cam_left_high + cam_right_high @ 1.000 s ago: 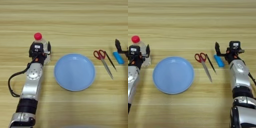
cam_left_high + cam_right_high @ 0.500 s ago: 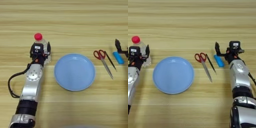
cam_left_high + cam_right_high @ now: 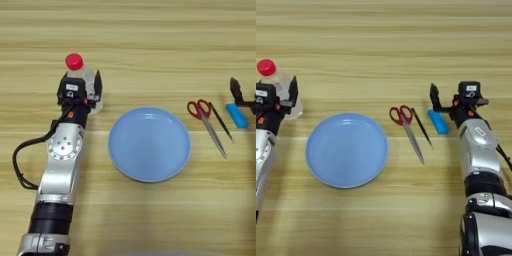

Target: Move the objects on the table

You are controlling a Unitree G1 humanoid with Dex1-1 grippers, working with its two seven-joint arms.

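Observation:
A small clear bottle (image 3: pixel 86 76) with a red cap is held up off the table, left of the plate. My left gripper (image 3: pixel 84 94) is shut on its lower body, one black finger (image 3: pixel 98 86) showing on its right side. The light-blue block (image 3: pixel 438 121) lies on the table (image 3: pixel 381 45) at the right. My right gripper (image 3: pixel 448 104) hovers open just behind the block's far end, with one finger (image 3: pixel 433 95) left of it, apart from the block. The thin black stick (image 3: pixel 421 128) lies between the block and the scissors.
A round light-blue plate (image 3: pixel 316 165) sits in the middle, close to the bottle's right. Red-handled scissors (image 3: pixel 407 128) lie between the plate and the stick, blades pointing toward me. My left forearm (image 3: pixel 60 170) stretches along the plate's left side.
The left gripper and the bottle have risen together a little. The right gripper, block, stick, scissors and plate have stayed put.

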